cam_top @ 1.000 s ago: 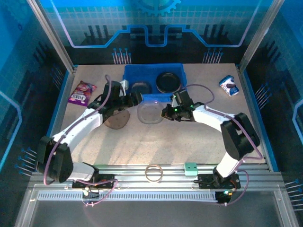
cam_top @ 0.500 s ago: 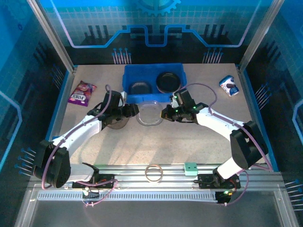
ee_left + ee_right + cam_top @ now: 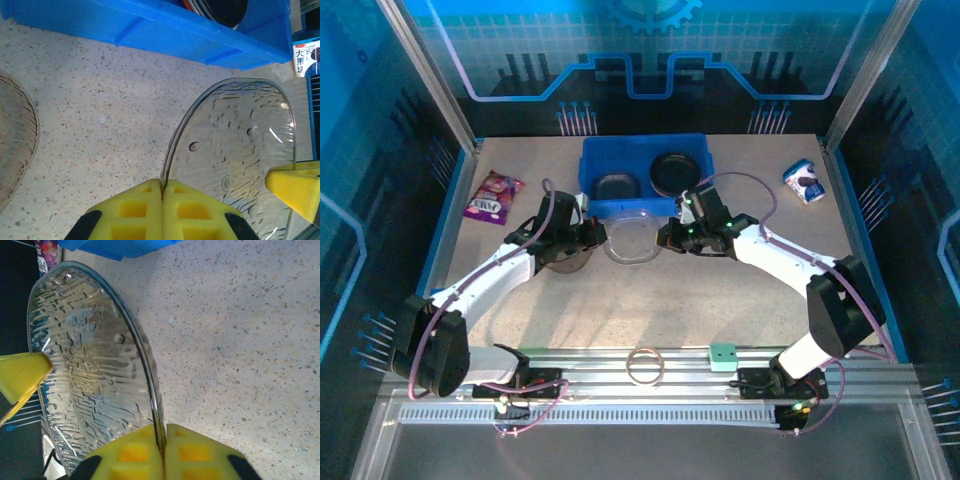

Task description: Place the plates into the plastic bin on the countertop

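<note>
A clear ribbed plastic plate (image 3: 633,240) is held at mid-frame of the top view, just below the bright blue rectangular plastic bin (image 3: 588,170). It is pinched on opposite rims, probably so both arms can carry it over the bin's near wall. The left gripper (image 3: 162,189) and right gripper (image 3: 161,434) each clamp tight on its edge. Both arms reach inward, elbows bowed outward, above the beige speckled countertop (image 3: 720,300).
</note>
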